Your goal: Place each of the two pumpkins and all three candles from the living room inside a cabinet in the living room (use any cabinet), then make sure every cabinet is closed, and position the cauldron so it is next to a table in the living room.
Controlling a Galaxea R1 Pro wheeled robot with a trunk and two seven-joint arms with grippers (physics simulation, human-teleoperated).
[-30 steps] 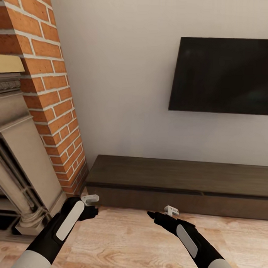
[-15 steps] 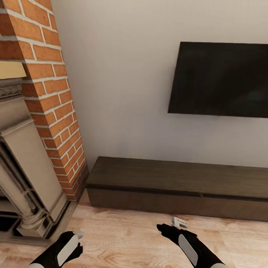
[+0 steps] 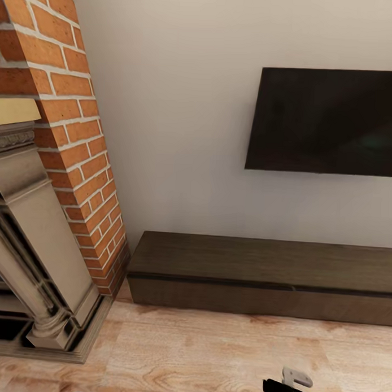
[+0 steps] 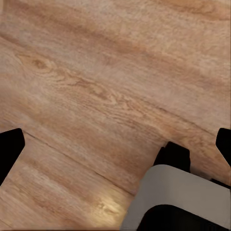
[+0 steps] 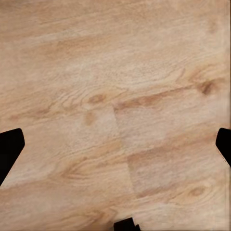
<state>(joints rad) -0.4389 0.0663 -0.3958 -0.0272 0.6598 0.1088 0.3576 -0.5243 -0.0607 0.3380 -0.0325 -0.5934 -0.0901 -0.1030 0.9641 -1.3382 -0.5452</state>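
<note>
The cabinet point(image 3: 261, 277), a long low dark-brown unit, stands against the wall under the TV with its drawer fronts shut. The tip of my right gripper point(image 3: 286, 384) pokes in at the bottom edge of the head view, over the wood floor in front of the cabinet. In the right wrist view, my right gripper point(image 5: 115, 147) is open, with bare floor between its black fingertips point(image 5: 9, 149). My left gripper point(image 4: 115, 149) is open as well, over floorboards. The pumpkins, candles, cauldron and table are out of view.
A brick chimney point(image 3: 79, 135) and a stone fireplace surround point(image 3: 30, 252) stand at the left, their base reaching onto the floor. A black TV point(image 3: 328, 121) hangs on the white wall. A grey and black part of the robot point(image 4: 178, 199) shows in the left wrist view.
Both arms have dropped towards the bottom of the head view; the left one has left it. The whole picture has shifted down slightly, so the camera has moved.
</note>
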